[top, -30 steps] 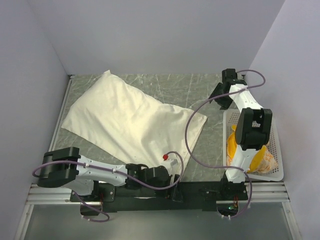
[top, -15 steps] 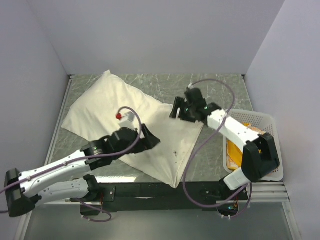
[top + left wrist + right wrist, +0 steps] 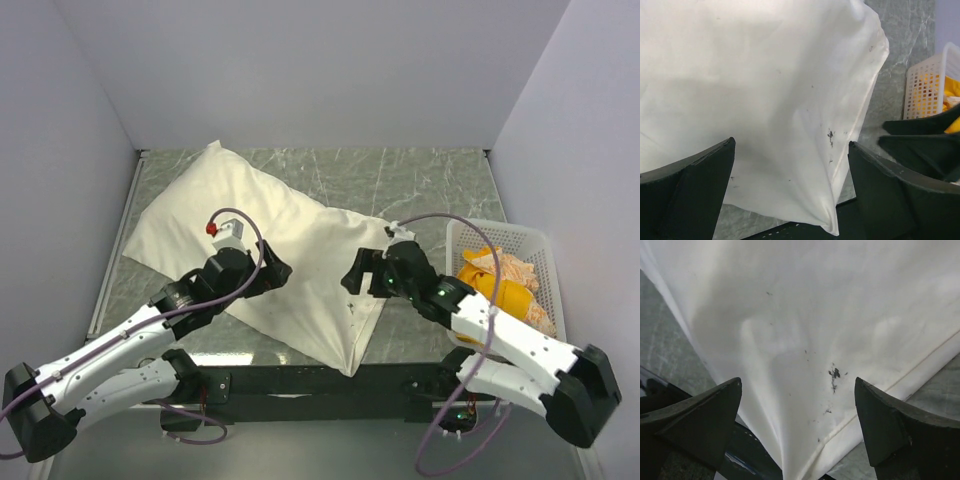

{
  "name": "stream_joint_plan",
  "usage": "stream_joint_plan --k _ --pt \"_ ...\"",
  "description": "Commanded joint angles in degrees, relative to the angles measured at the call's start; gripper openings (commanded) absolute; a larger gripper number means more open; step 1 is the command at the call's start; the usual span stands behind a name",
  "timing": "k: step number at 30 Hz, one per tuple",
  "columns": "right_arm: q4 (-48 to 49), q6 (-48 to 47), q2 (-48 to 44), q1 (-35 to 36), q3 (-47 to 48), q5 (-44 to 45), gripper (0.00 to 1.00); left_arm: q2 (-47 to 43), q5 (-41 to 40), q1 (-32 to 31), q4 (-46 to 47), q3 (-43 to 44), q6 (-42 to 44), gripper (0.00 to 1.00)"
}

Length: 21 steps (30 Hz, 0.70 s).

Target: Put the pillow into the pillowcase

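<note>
— First entry?
— Pillowcase [image 3: 300,235]. Plain cream cloth, thin and creased, a large sack. It lies diagonally on the table [image 3: 430,180], from the far-left corner to the near edge at the middle. The far-left end is fairly flat, with pointed corners. The near corner is flat, limp and pointed, with a stitched seam along its edge and a few dark specks [image 3: 834,374].
— The pillow?
— No print shows anywhere.
— Tools?
— Left gripper [image 3: 272,270]: black wedge fingers spread wide, nothing between them, poised over the sack's middle. Right gripper [image 3: 352,275]: equally wide and empty, over the flat near-right part, facing the left one.
— Surroundings?
— Table top, grey-green and marbled. A white lattice basket [image 3: 497,229] sits at the right edge with crumpled orange and pale things [image 3: 500,290] inside.
</note>
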Motion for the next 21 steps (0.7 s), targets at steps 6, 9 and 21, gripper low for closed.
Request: stream_joint_plan --k 6,9,21 --pt "-2.68 -3.40 -12.69 -0.48 0.04 6.45 1.00 -2.67 -1.05 0.05 4.65 -3.09 0.49 0.99" --pt "-2.68 -3.85 -12.95 -0.57 0.04 6.89 1.00 -2.85 -0.52 0.05 5.62 -3.71 0.05 0.99" --pt "-2.33 -4.38 -11.63 -0.74 0.40 6.62 1.00 -3.90 0.01 0.05 5.97 -4.06 0.05 1.00"
